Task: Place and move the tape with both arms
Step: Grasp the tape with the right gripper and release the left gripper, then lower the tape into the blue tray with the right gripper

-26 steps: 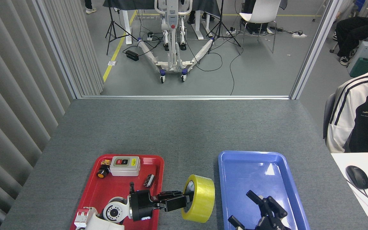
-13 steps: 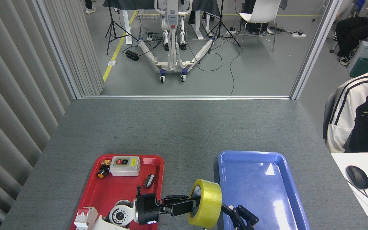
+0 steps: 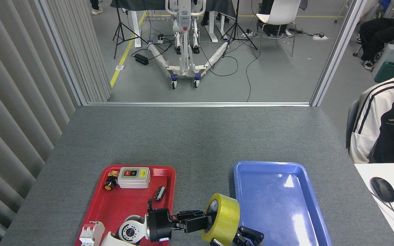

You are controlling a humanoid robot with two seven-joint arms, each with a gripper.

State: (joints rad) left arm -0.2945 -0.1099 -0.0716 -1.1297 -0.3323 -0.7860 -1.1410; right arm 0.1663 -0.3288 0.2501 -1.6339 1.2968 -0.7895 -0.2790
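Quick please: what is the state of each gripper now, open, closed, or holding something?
Left gripper: about half open, fingers inside the tape's core.
Right gripper: just under the tape, mostly cut off; cannot be told.

Brightness: even, bright indoor light across the whole head view.
Source: overhead, judging by reflections.
Glare: white patches on the blue tray, one near its far end and one lower right; soft sheen on the tape.
Shadows: faint and soft on the grey table; a dim one beneath the tape.
Focus: sharp from foreground to far floor.
Distortion: mild; wall slats splay outward at left.
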